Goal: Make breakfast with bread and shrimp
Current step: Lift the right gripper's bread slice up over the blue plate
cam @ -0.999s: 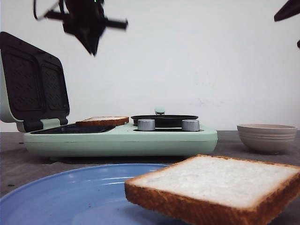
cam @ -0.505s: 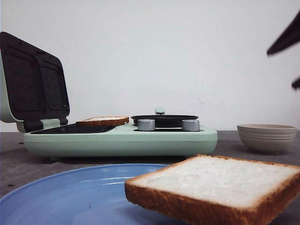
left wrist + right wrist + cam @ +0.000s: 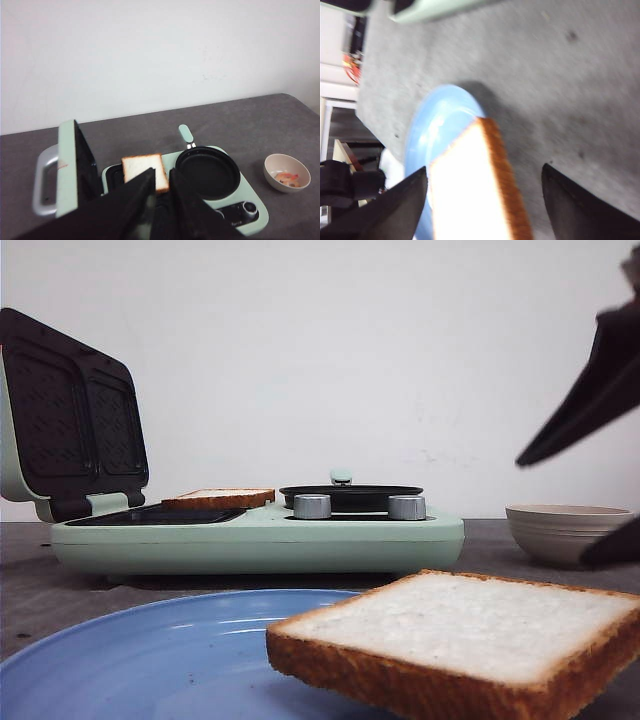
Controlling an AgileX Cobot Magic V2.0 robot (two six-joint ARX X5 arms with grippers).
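While one slice of bread [image 3: 145, 171] already lies on the open sandwich maker [image 3: 260, 536], left of centre in the front view, the second slice [image 3: 470, 635] rests on the blue plate [image 3: 150, 660] at the lower right of that view, one side overhanging the rim. The right hand [image 3: 482, 200] hangs above this slice with its fingers spread wide on either side of it, gripping nothing; in the front view its dark fingers [image 3: 585, 400] show at the right edge. The left hand [image 3: 160, 185] is up high over the sandwich maker, its fingers nearly together with only a narrow gap, and empty. The bread looks light, soft and springy, so a hard pinch would likely crush the crumb; the firmer brown crust at the overhanging side seems the best place to take hold, gently. The shrimp [image 3: 288, 177] sit in the beige bowl [image 3: 568, 532] on the desk [image 3: 60, 580], at the right of the left wrist view; they look small and probably slippery.
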